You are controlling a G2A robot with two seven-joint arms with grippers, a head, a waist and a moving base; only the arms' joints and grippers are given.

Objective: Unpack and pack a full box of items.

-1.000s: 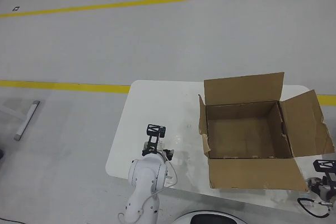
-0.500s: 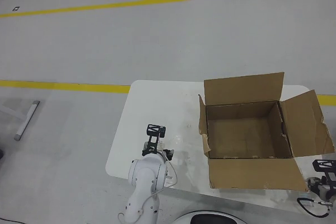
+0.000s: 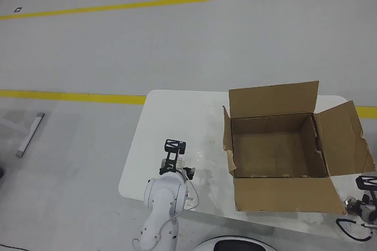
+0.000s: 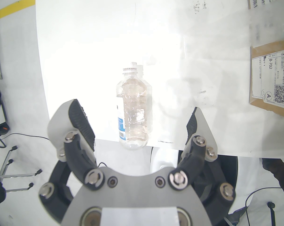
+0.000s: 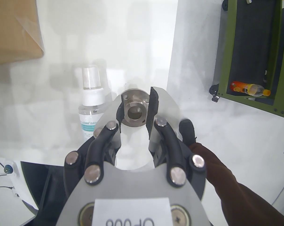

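Left gripper: released over bottle
Right gripper: grasping metal fitting
Risk: we nudge overhanging bottle off table

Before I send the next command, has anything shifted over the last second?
The right pincer, shut on a metal fitting, drifted slightly to the robot's right, away from the cardboard box. The left pincer and the box stayed put.

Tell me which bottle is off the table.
The orange drink bottle, in the green cart; the spray bottle and the clear bottle are on the white table.
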